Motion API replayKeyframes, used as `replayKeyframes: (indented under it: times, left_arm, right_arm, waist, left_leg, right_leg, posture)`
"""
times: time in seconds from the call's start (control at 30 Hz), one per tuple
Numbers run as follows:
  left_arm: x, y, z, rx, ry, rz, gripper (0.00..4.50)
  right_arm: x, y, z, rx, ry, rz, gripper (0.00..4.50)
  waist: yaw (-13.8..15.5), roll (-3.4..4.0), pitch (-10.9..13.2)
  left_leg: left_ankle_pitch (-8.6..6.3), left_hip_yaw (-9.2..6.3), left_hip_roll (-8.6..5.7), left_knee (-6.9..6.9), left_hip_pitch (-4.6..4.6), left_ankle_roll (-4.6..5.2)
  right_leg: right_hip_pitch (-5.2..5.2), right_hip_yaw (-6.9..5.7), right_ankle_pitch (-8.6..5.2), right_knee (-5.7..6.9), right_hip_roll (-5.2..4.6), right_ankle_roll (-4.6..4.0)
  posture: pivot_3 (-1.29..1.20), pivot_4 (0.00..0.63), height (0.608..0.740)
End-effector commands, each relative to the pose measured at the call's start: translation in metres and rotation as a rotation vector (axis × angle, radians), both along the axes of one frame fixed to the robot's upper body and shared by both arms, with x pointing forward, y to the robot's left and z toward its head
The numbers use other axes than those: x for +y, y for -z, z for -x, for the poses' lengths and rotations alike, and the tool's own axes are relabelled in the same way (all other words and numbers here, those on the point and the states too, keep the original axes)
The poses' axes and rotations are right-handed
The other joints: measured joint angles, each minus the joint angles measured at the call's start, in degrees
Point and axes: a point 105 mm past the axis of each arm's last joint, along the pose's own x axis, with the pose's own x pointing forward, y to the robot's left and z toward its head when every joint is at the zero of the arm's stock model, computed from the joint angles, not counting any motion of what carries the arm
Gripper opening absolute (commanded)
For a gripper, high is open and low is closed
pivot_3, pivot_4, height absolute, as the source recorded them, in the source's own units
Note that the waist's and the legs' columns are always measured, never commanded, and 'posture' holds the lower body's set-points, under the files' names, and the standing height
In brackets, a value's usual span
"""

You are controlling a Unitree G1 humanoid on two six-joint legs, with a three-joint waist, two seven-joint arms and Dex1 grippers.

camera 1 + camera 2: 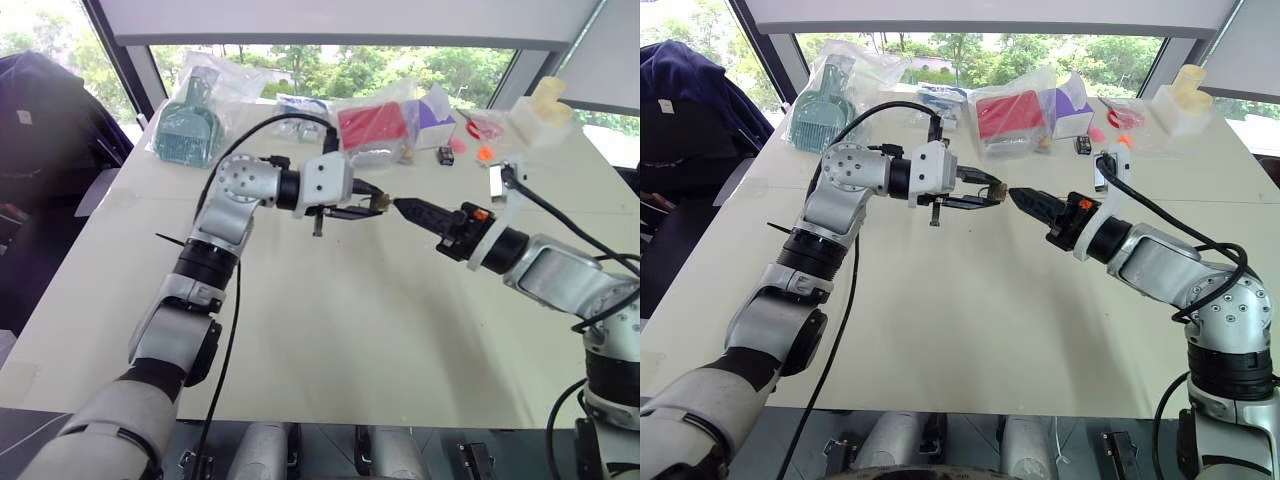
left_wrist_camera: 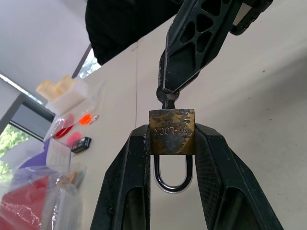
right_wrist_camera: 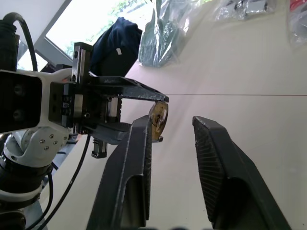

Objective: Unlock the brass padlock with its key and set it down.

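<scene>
My left gripper [image 1: 377, 206] is shut on the brass padlock [image 2: 171, 132], held in the air above the middle of the table. Its fingers [image 2: 129, 182] clamp the lock's two sides, and the silvery shackle [image 2: 171, 176] hangs closed between them. A key [image 2: 168, 96] sticks out of the lock's far end. My right gripper [image 1: 401, 207] comes in from the right, tip to tip with the left one. In the right wrist view its fingers [image 3: 136, 158] stand apart around the key's head [image 3: 158, 120], which lies against one of them.
The white table [image 1: 350, 330] lies below both arms. Along its far edge are a green item in a plastic bag [image 1: 190, 125], a red box in a bag [image 1: 375, 125], a small black box [image 1: 446, 155] and a white container [image 1: 545, 105]. A dark jacket [image 1: 40, 110] hangs at the left.
</scene>
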Motion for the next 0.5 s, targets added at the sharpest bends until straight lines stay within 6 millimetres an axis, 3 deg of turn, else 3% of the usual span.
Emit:
replayKeyframes:
  times: [0.03,0.33,0.43,0.47,0.5]
  left_arm:
    - [-0.0039,-0.0127,0.0059,-0.042,0.024,0.03,0.69]
    - [-0.0042,-0.0176,0.0069,-0.059,0.024,0.044,0.69]
    - [-0.0035,-0.0177,0.0068,-0.06,0.021,0.046,0.69]
    - [-0.0034,-0.0178,0.0068,-0.06,0.02,0.046,0.69]
    - [-0.0033,-0.0178,0.0068,-0.06,0.02,0.047,0.69]
  right_arm:
    - [-0.001,-0.0111,0.001,-0.04,0.013,-0.033,1.64]
    - [0.0008,-0.0091,-0.0005,-0.024,0.012,-0.046,1.64]
    - [0.0006,-0.0092,-0.0014,-0.022,0.017,-0.057,0.74]
    - [0.0008,-0.0095,-0.0016,-0.021,0.017,-0.061,0.22]
    - [0.0008,-0.0097,-0.0018,-0.021,0.017,-0.063,0.05]
  waist:
    - [-0.02,0.0,0.0]
    - [-0.05,0.0,0.0]
    - [-0.05,0.0,0.0]
    - [-0.05,0.0,0.0]
    - [-0.05,0.0,0.0]
  left_leg:
    - [0.0,0.0,0.0,0.0,0.0,0.0]
    - [0.0,0.0,0.0,0.0,0.0,0.0]
    - [0.0,0.0,0.0,0.0,0.0,0.0]
    - [0.0,-0.01,0.0,0.0,0.0,0.0]
    - [0.0,0.0,0.0,0.0,0.0,0.0]
  right_leg:
    - [0.0,0.0,0.0,0.0,0.0,0.0]
    - [0.0,0.0,0.0,0.0,0.0,0.0]
    - [0.0,0.0,0.0,0.0,0.0,0.0]
    - [0.0,0.0,0.0,0.0,0.0,0.0]
    - [0.0,0.0,0.0,0.0,0.0,0.0]
  posture:
    - [0.0,0.15,0.74]
    - [0.0,0.15,0.74]
    - [0.0,0.15,0.74]
    - [0.0,0.15,0.74]
    - [0.0,0.15,0.74]
